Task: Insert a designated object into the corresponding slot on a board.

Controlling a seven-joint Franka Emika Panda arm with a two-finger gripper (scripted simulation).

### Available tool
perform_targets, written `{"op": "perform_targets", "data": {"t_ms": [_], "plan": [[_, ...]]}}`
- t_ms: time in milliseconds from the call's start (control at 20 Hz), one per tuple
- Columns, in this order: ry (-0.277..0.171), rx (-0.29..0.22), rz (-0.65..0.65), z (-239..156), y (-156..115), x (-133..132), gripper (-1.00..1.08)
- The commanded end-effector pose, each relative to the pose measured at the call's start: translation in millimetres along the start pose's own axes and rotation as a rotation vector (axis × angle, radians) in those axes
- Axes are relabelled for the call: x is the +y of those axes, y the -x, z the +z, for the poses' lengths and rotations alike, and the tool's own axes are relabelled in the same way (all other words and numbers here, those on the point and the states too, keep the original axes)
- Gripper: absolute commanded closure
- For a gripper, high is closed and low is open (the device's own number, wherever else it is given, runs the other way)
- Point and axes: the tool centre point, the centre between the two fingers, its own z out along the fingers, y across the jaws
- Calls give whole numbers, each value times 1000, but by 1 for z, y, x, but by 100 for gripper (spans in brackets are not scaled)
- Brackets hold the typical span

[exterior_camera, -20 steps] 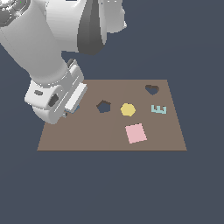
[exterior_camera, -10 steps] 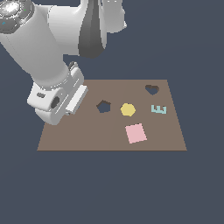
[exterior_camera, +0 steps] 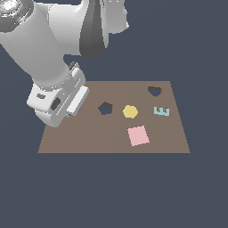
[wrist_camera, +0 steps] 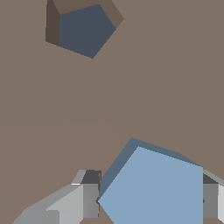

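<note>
In the wrist view the designated object (wrist_camera: 153, 188), a light-blue flat pentagon block, sits between my gripper's (wrist_camera: 151, 200) two grey fingers (wrist_camera: 89, 199), which press on its opposite sides, so the gripper is shut on it. The slot (wrist_camera: 81, 30), a dark pentagon cut-out, lies apart from the block across bare brown board (wrist_camera: 153, 87). In the exterior view the slot (exterior_camera: 105, 108) is near the board's (exterior_camera: 111, 142) middle. My white hand (exterior_camera: 58, 102) hangs over the board's part toward the exterior view's left, hiding the fingers and the block.
On the board toward the exterior view's right lie a yellow hexagon (exterior_camera: 130, 111), a pink square (exterior_camera: 138, 135), a pale green E-shaped piece (exterior_camera: 161, 111) and a dark heart-shaped hole (exterior_camera: 154, 91). The bulky white arm (exterior_camera: 53, 40) rises above the hand.
The arm's upper links have barely moved. The hand stays over the same part of the board, sitting very slightly lower. The pieces have not moved.
</note>
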Motion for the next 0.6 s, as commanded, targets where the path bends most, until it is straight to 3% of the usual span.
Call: {"op": "perform_targets", "data": {"t_ms": [0, 300, 550], "plan": [[-1, 0, -1, 0, 0, 0, 108], [0, 0, -66, 0, -14, -1, 108], [1, 0, -195, -2, -40, -6, 108]]}}
